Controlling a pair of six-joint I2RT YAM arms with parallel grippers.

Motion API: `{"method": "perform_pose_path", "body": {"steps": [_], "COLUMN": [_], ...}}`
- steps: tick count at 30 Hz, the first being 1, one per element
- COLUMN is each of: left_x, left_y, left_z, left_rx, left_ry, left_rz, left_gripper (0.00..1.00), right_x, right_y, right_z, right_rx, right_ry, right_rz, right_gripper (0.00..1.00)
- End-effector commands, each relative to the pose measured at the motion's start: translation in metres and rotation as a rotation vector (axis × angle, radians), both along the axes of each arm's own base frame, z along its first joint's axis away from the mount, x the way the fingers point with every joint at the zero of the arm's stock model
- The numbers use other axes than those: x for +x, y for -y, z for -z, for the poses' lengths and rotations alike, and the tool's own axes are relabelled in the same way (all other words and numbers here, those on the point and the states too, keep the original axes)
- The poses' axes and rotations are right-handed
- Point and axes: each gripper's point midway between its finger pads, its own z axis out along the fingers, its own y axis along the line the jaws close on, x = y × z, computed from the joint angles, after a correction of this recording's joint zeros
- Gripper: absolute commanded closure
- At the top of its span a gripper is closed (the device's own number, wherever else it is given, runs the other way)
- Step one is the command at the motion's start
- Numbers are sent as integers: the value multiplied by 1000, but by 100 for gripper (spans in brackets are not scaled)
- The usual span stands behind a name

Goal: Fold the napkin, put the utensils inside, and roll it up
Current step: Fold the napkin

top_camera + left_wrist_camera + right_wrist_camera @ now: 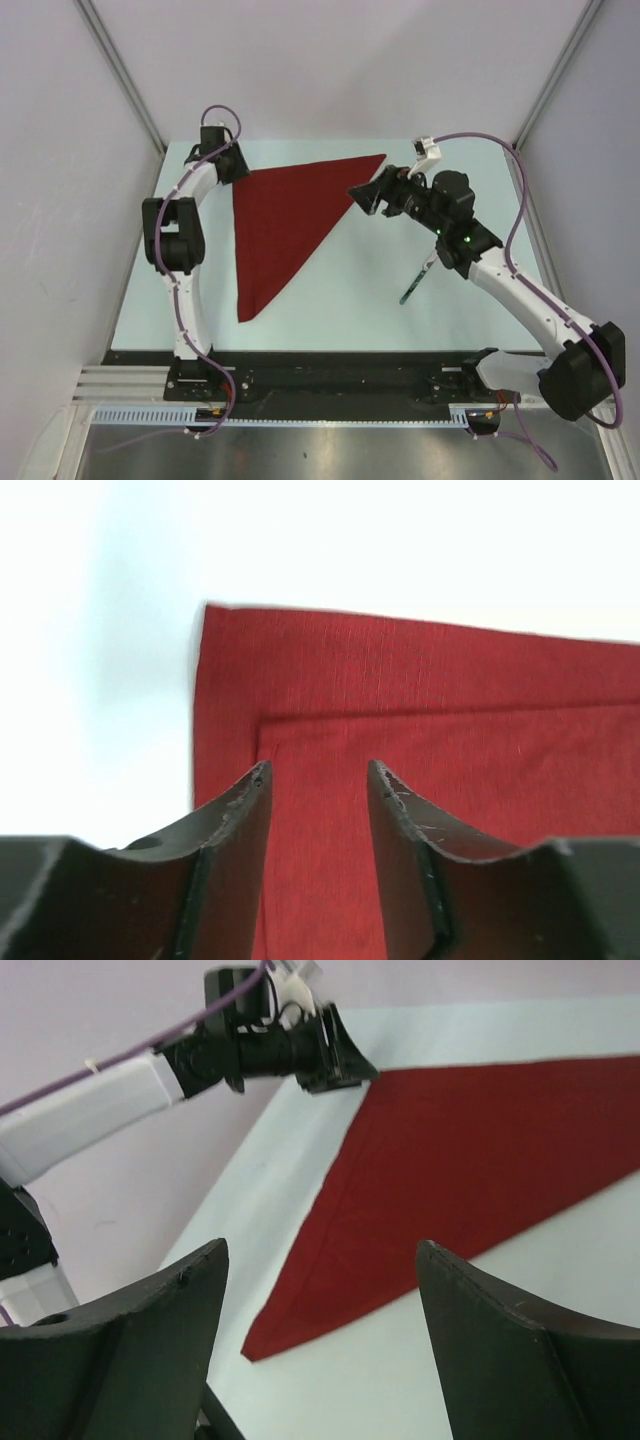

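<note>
The dark red napkin [278, 225] lies flat on the table, folded into a triangle with points at the back right, back left and front. My left gripper [237, 163] is open, just above the napkin's back left corner [300, 690], where the folded layer's edge shows. My right gripper [362, 195] is open and empty, hovering beside the napkin's right edge; the napkin [470, 1160] shows beyond its fingers. One utensil [417, 276], dark handle and silvery end, lies on the table under the right arm, partly hidden.
The pale table [340, 300] is bounded by metal frame posts [120, 70] at the back corners and grey walls. The left arm [250, 1050] shows in the right wrist view at the far corner.
</note>
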Motion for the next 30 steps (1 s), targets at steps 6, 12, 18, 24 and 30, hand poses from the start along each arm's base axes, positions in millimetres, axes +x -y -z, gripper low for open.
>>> {"method": "perform_pose_path", "body": {"steps": [6,12,18,24,30], "left_x": [23,15,19,24,25], "left_y": [3,-8,-11,-7,-2], "left_z": [19,21,29,34,40], "left_rx": [35,50,26,-10,-28], "left_ry": [-41,-67,-100,-116,-147], "left_rz": [-33,-106,-109,-91,-74], "left_gripper": [55,54,52,53,57], "right_x": [-27,-33,-35,-37,-37], "right_y": [30,37,37,40,42], "right_z": [35,41,44,43,47], "right_rx": [-71,-77,-76,-74,-79], "right_ry": [-129,-150,-164,-163,-173], "right_rz": [77,95,95,104,111], "right_gripper": [20,19,19,20,19]}}
